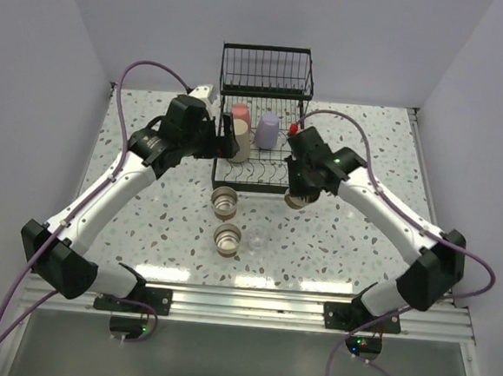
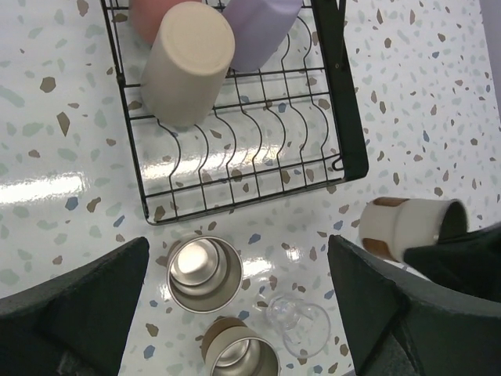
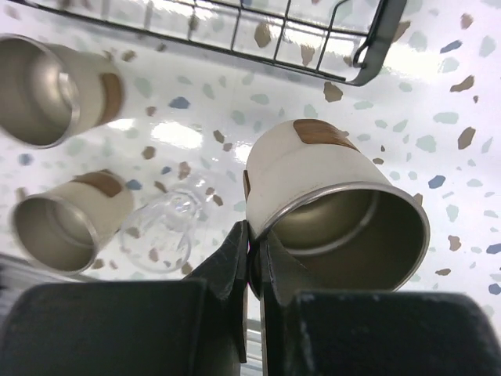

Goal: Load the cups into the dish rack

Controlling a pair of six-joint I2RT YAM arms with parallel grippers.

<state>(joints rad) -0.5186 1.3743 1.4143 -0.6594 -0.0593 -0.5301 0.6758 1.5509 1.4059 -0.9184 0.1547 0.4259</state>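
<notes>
A cream tumbler with brown patches and a shiny metallic inside point(image 3: 337, 196) is pinched by its wall between the closed fingers of the right gripper point(image 3: 250, 235), one finger inside the rim and one outside. This cup is tilted, its mouth turned towards the wrist camera, just in front of the front right corner of the black wire dish rack point(image 1: 268, 67). Whether it touches the table cannot be told.

Three cups are already set in the rack's flat tined tray, towards its left side: a beige tumbler point(image 2: 188, 63) placed bottom up at the front, a lavender tumbler point(image 2: 258, 31) beside it to the right, and a coral-pink tumbler point(image 1: 239, 111) behind the beige one.

Two more brown-and-cream metallic tumblers point(image 1: 224, 202) point(image 1: 227, 238) are stood upright on the white speckled table point(image 1: 361, 240), one behind the other in front of the rack's front edge. A clear tumbler point(image 1: 256, 237) is seen just to the right of the nearer one.

The left gripper point(image 1: 223, 139) is held over the rack's front left part, its fingers point(image 2: 78, 305) spread fully apart with nothing between them.
</notes>
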